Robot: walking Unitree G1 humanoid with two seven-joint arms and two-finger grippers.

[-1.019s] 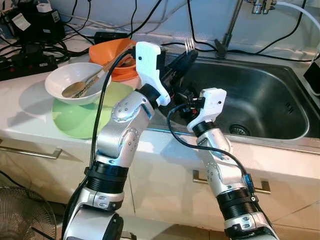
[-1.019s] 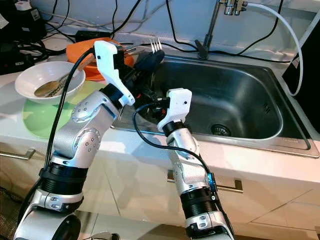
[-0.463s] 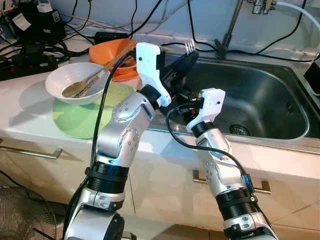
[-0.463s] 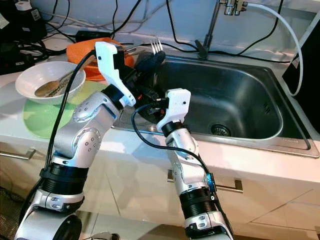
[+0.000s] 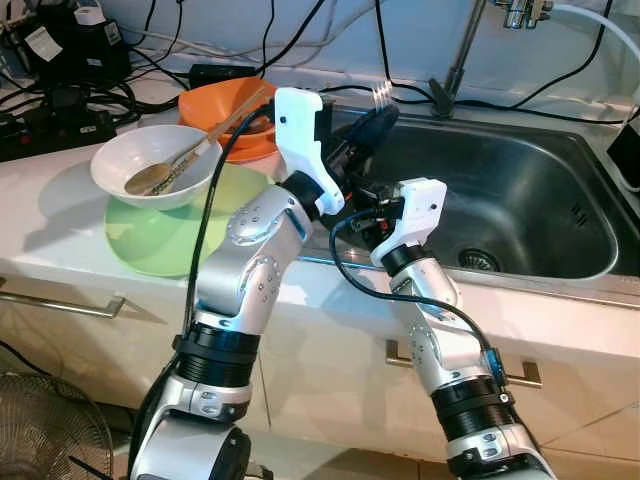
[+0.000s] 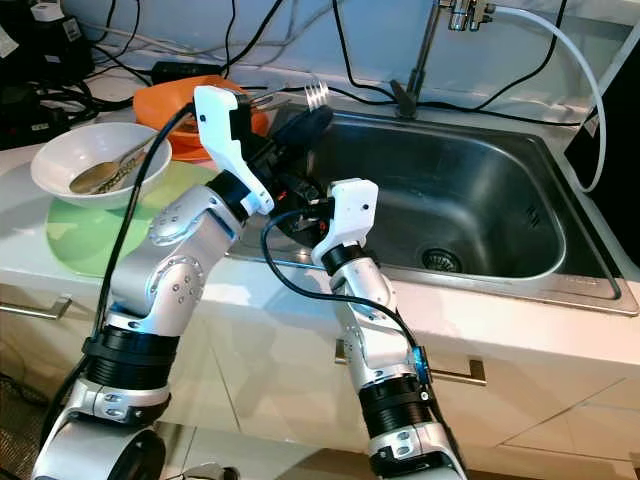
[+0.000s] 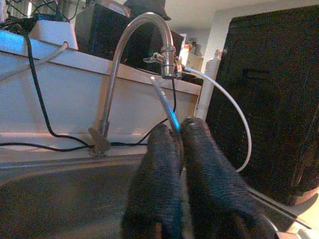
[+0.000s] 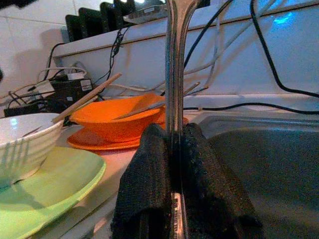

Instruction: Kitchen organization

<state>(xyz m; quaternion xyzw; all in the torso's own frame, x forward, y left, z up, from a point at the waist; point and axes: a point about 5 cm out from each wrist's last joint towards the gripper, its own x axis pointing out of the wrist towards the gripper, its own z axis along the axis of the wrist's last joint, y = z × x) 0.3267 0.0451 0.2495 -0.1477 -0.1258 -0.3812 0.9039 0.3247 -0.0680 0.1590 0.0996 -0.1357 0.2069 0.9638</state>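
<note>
Fork (image 5: 380, 95) pinched by both grippers, left gripper (image 7: 178, 144), right gripper (image 8: 172, 149)

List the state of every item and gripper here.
Silver metal fork: tines up, held at the steel sink's edge
Left gripper: jaws shut on the fork
Right gripper: jaws shut on the fork's handle
White round bowl: upright on the green plate, spoon inside
Orange bowl: upright

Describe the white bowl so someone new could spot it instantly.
Start at the stainless steel sink and go to the counter on the robot's left. There a round white ceramic bowl sits on a flat light green plate, in front of the orange bowl. It is the only white dish, with a spoon in it.
</note>
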